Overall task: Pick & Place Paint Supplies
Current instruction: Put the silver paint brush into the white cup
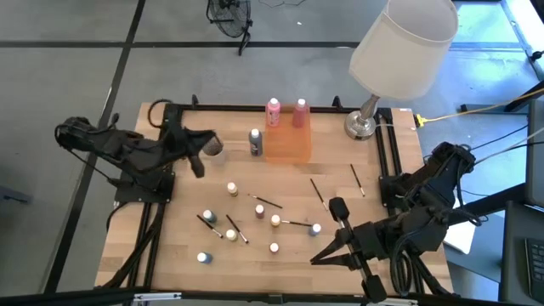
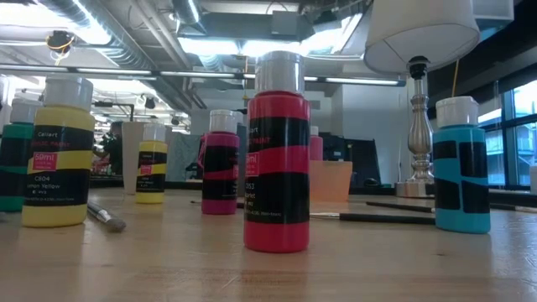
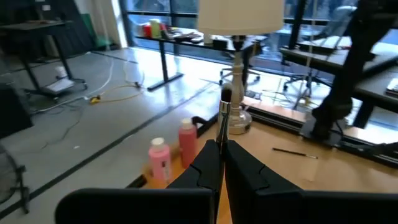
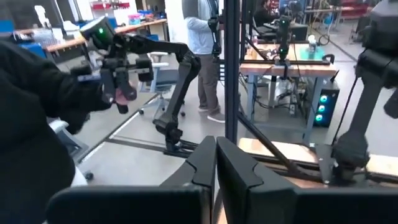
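Near the wooden desk's [image 1: 178, 246] left rear corner, the left gripper [image 3: 219, 163] pinches a thin dark brush [image 3: 224, 112]; right gripper [image 4: 216, 163] pressed together, empty.

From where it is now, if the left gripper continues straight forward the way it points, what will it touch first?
Probably the lamp. The left gripper is shut on a thin brush that lines up with the lamp's metal base. The pink bottles stand off to one side. Depth is unclear.

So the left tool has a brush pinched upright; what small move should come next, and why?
Probably swing it toward the small cup right beside it: the left tool is shut on the paintbrush, held upright, and that cup looks the likeliest drop spot.
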